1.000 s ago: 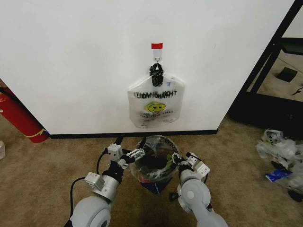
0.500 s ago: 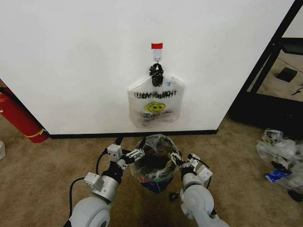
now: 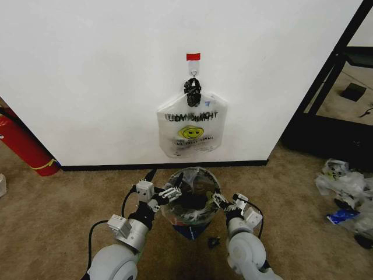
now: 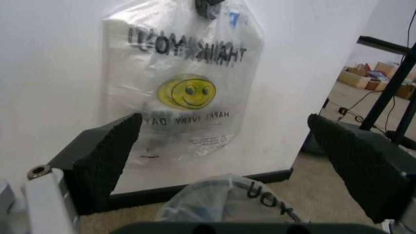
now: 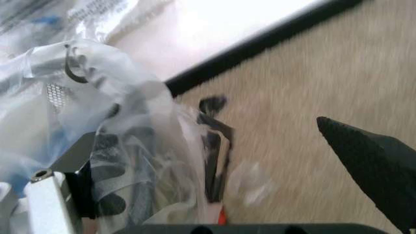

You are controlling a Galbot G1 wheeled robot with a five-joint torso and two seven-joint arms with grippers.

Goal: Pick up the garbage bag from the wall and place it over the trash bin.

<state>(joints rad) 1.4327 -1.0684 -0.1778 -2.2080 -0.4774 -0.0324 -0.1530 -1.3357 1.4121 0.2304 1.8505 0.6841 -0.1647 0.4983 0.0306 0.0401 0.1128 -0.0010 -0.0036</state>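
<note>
Tan carpet floor point(image 3: 64, 210). On it: trash bin point(image 3: 191, 201) close to the wall's baseboard, red fire extinguisher point(image 3: 23, 143) leaning far left, crumpled plastic bags point(image 3: 344, 186) heaped far right.

white wall point(image 3: 87, 76) with black baseboard point(image 3: 116, 167), red tape point(image 3: 193, 56) above hook. white bag point(image 3: 191, 128), black lettering, yellow smiley point(image 4: 189, 91). clear garbage bag point(image 3: 201, 178) with blue patch over black mesh trash bin point(image 3: 192, 204). red fire extinguisher point(image 3: 23, 143) with yellow band. tan carpet point(image 3: 58, 204). grey-white grippers, black pads point(image 4: 107, 151).
</note>
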